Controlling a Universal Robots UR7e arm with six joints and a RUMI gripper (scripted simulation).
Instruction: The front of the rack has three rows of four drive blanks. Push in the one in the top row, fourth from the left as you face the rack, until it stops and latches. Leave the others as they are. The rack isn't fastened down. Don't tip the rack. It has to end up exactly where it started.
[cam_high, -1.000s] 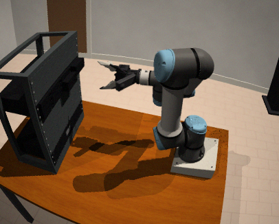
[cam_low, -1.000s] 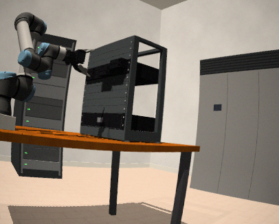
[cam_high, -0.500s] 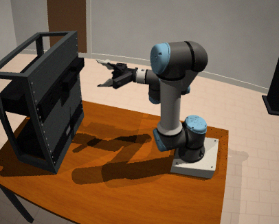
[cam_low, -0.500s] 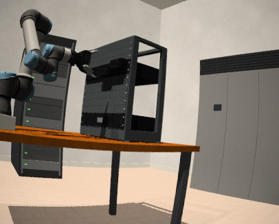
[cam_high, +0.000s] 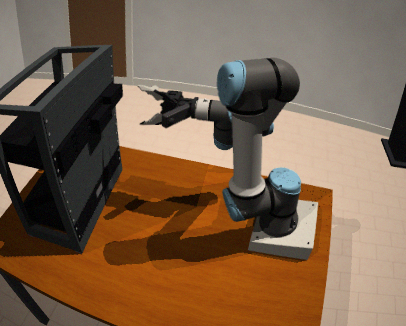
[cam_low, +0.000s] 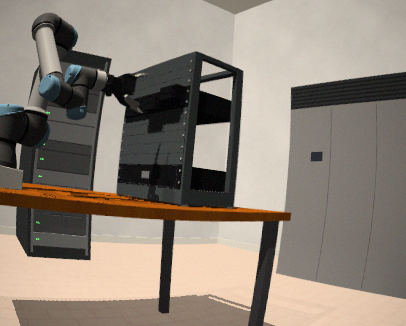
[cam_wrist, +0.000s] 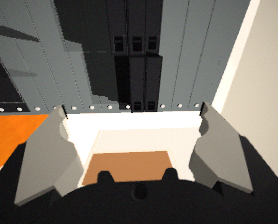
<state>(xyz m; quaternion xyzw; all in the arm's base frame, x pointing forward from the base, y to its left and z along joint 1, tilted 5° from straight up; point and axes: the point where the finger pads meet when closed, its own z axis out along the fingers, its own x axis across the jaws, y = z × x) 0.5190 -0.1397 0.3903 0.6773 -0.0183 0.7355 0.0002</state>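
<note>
Gripper (cam_high: 150, 106) spread fully, holding nothing, poised near the upper front of the rack (cam_high: 75, 95) standing at the counter's (cam_high: 210, 280) left end; the target blank (cam_high: 113, 94) appears rigid and light, best pressed squarely on its face since the rack may slide.
</note>
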